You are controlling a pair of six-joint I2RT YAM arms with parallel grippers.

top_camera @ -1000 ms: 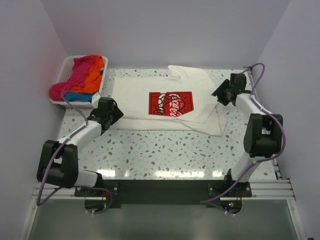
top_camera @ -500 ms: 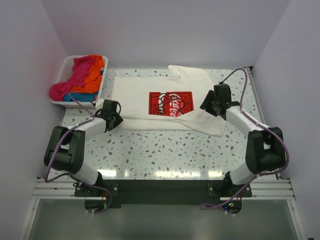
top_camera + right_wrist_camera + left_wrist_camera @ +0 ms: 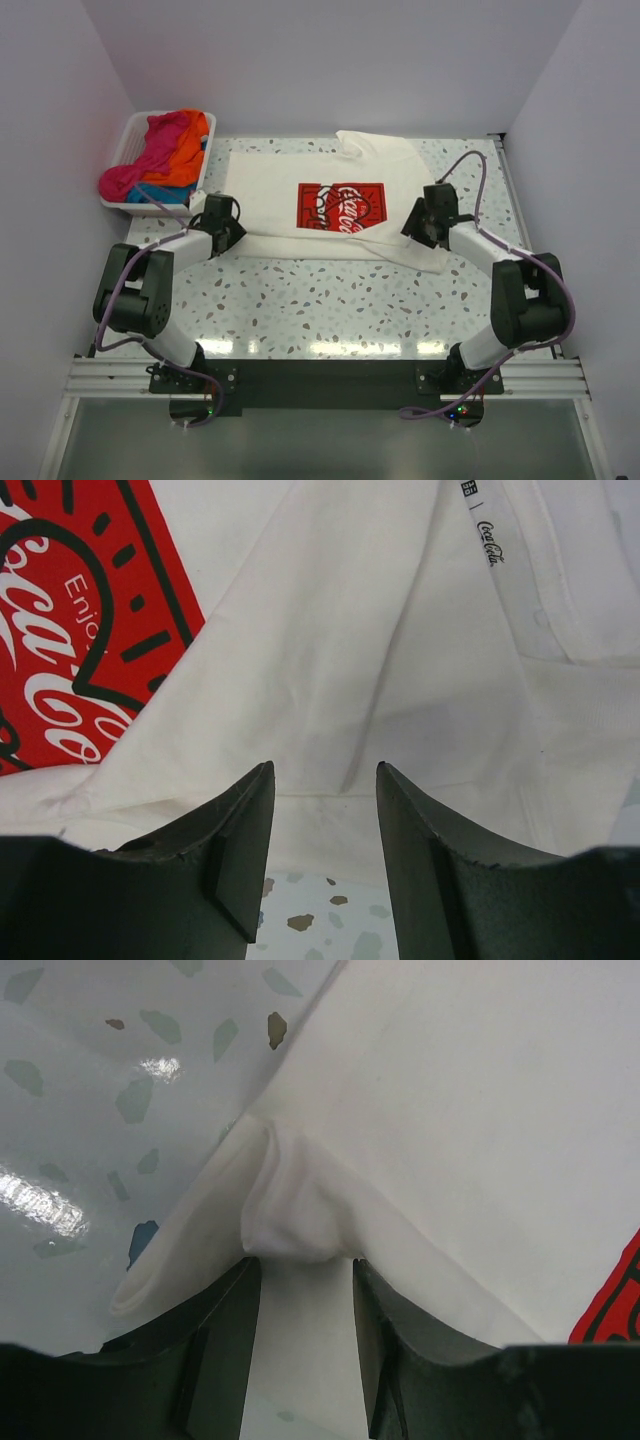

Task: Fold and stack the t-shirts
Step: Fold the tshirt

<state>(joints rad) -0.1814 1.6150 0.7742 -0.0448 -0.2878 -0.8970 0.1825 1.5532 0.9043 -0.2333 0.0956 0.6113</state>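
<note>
Two hands flank the cream-white cloth t-shirt with the red logo print (image 3: pixel 270 200), which lies flat on the speckled bench (image 3: pixel 330 300), long axis 9 to 3 o'clock. The left hand (image 3: pixel 305 1265), fingers parted, has the puckered 8 o'clock hem corner at its tips. The right hand (image 3: pixel 322 770), also unclenched, is over the 4 o'clock edge. Both have closed in since a second ago.
</note>
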